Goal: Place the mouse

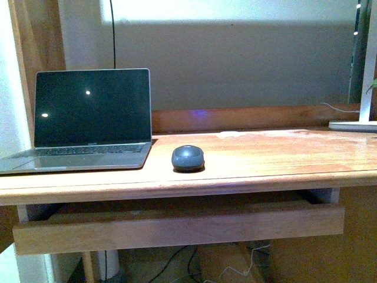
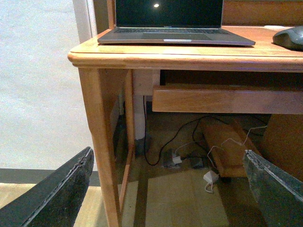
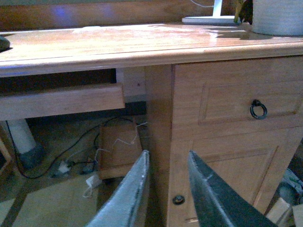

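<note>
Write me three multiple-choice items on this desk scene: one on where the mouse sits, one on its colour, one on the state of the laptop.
1. Where is the mouse?
A. On the laptop's keyboard
B. On the desktop, right of the laptop
C. On the floor under the desk

2. What colour is the mouse?
A. Dark blue-grey
B. White
C. Red

3. What state is the laptop in?
A. Lid closed
B. Lid open, screen dark
C. Lid open, screen showing a bright picture

Answers:
1. B: the front view shows it resting on the wooden desk beside the laptop's right edge, apart from it.
2. A: its domed shell reads dark blue-grey against the orange wood.
3. B: the lid stands upright and the screen is black apart from two small light reflections.
</note>
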Controlling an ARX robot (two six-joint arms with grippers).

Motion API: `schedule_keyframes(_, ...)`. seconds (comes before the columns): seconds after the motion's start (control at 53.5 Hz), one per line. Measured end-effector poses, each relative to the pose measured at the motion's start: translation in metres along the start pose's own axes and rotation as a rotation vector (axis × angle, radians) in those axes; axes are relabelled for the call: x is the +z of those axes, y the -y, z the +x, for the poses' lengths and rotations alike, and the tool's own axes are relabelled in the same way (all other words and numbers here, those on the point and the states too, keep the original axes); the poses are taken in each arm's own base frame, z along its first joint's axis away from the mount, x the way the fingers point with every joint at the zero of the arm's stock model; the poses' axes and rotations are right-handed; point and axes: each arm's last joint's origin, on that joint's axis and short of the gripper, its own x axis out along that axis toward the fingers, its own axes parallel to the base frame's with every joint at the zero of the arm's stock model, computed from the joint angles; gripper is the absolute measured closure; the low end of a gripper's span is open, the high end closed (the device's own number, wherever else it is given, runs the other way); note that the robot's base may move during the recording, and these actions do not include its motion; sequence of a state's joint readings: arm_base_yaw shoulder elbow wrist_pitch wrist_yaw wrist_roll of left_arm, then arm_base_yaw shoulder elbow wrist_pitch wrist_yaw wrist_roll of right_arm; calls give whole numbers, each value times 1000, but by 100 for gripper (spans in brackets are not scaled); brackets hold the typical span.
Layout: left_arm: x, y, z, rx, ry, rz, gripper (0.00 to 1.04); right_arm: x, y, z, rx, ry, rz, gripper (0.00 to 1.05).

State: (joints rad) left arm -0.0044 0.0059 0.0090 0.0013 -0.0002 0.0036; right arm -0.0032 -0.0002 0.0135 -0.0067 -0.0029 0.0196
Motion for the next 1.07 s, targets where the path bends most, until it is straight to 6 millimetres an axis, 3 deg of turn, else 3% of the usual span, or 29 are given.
schedule_keyframes(0.131, 0, 0, 0, 0, 0, 0, 8, 0, 0, 0, 0, 0, -14, 102)
schedule_keyframes(0.374, 0, 0, 0, 0, 0, 0, 8, 0, 0, 0, 0, 0, -14, 102)
schedule_keyframes(0.655, 0, 0, 0, 0, 0, 0, 8, 0, 0, 0, 0, 0, -15, 59)
schedule_keyframes(0.898, 0, 0, 0, 0, 0, 0, 8, 0, 0, 0, 0, 0, -14, 7)
schedule_keyframes(1.066, 0, 0, 0, 0, 0, 0, 8, 0, 0, 0, 0, 0, -14, 7)
